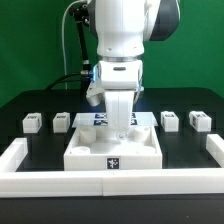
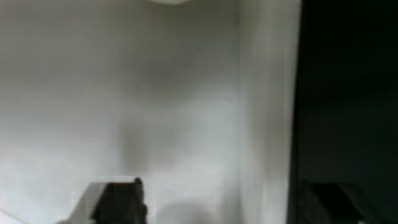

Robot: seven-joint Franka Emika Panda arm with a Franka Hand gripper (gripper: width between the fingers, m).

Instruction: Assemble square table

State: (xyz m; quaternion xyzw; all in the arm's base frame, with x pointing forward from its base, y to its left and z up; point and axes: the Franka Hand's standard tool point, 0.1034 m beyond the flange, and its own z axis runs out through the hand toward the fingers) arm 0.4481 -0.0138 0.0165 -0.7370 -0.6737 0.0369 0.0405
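Note:
The square table's white slab lies flat in the middle of the black table, with a black-white tag on its front face. My gripper points straight down over the slab's back part. In the wrist view the slab fills most of the picture, and a round corner socket shows at the picture's rim. My gripper is open, with its jaws wide apart on either side of the slab's edge. Two leg blocks stand on the exterior view's left. Two more stand on its right.
The long white U-shaped border wall runs along the front and up both sides. The marker board lies behind the slab, partly hidden by the arm. A black cable hangs at the back, on the exterior view's left.

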